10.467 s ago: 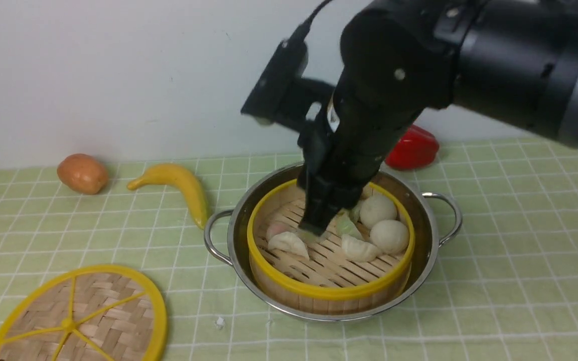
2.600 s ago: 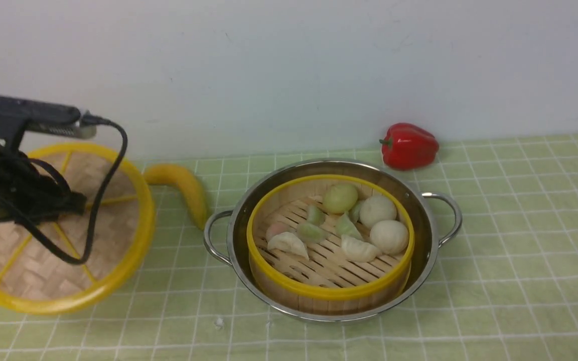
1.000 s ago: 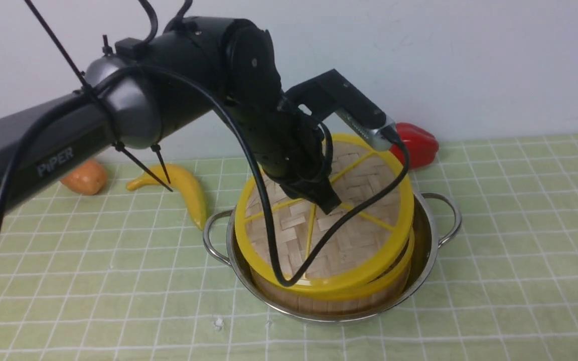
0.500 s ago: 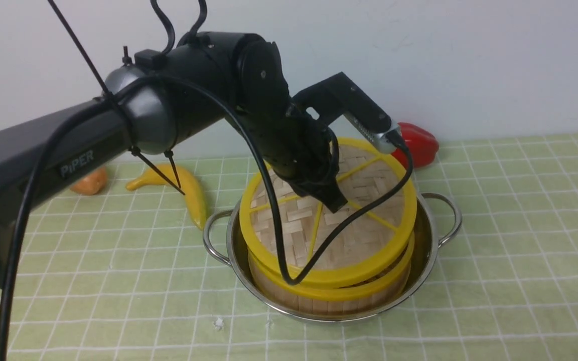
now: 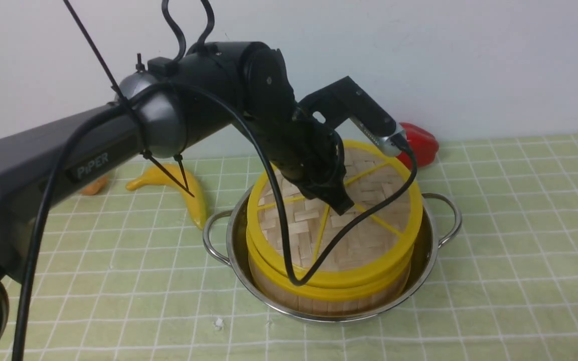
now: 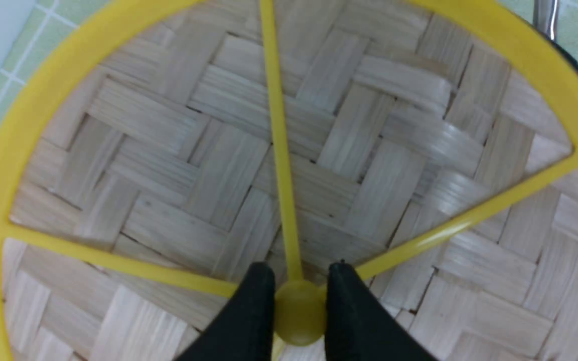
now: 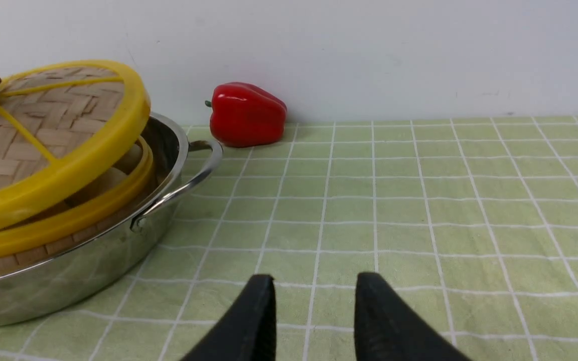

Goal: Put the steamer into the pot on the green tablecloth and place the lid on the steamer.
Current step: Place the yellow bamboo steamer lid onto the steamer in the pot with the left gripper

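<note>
lid (image 5: 379,240) lowered toward steamer (image 5: 329,301), tilted, maybe touching, left jaws pinching hub (image 6: 299,311)

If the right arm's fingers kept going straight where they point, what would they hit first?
Nothing close: ahead of the right gripper is only green tablecloth, then the white wall. If tilted down, cloth first. The pot and red pepper lie aside.

Before me, green tablecloth (image 5: 520,225) w/ white grid. Steel pot (image 5: 423,250) sits abt centre. Banana (image 5: 198,210) just left of it. Orange fruit (image 5: 93,185) far left, half hidden. Red pepper (image 5: 422,145) far right, by wall. Tiny white scrap (image 5: 217,323) on near side of pot.
</note>
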`<action>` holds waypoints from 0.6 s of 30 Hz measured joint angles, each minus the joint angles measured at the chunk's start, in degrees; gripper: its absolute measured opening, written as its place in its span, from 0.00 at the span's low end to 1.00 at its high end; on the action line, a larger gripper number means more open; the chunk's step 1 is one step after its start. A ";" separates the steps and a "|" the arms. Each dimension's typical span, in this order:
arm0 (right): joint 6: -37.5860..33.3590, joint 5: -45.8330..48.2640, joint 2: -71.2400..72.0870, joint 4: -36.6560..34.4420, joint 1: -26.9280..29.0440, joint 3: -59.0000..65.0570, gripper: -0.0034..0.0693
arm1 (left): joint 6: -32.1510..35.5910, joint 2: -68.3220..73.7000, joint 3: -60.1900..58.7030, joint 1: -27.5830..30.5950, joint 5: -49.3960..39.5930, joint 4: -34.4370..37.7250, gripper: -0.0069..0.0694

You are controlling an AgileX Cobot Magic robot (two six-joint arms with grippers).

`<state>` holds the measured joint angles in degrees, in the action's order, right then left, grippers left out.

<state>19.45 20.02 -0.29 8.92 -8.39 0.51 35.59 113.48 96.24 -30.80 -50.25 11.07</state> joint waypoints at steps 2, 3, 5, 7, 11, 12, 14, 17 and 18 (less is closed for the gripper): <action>0.00 0.00 0.00 0.00 0.00 0.00 0.38 | 0.00 0.00 0.05 0.00 -0.68 0.00 0.25; 0.00 0.00 0.00 0.00 0.00 0.00 0.38 | 0.00 -0.05 0.16 0.00 -1.06 0.00 0.25; 0.00 0.00 0.00 0.00 0.00 0.00 0.38 | -0.17 -0.11 0.22 0.00 -1.61 0.00 0.25; 0.00 0.00 0.00 0.00 0.00 0.00 0.38 | -0.59 -0.11 0.50 0.00 -2.21 -0.18 0.25; 0.00 0.00 0.00 0.00 0.00 0.00 0.38 | -2.07 -0.11 2.96 0.00 -5.49 -0.53 0.25; 0.00 0.00 0.00 0.00 0.00 0.00 0.38 | -2.49 -0.11 3.90 0.00 -6.59 -0.55 0.25; 0.00 0.00 0.00 0.00 0.00 0.00 0.38 | -2.99 -0.11 5.53 0.00 -8.40 -0.55 0.25; 0.00 0.00 0.00 0.00 0.00 0.00 0.38 | -5.07 -0.11 10.49 0.00 -14.99 -0.84 0.25; 0.00 0.00 0.00 0.00 0.00 0.00 0.38 | -5.69 -0.11 11.69 -0.07 -16.75 -1.15 0.25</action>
<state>19.45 20.02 -0.29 8.92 -8.39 0.51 29.90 113.37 107.93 -30.87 -67.00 9.92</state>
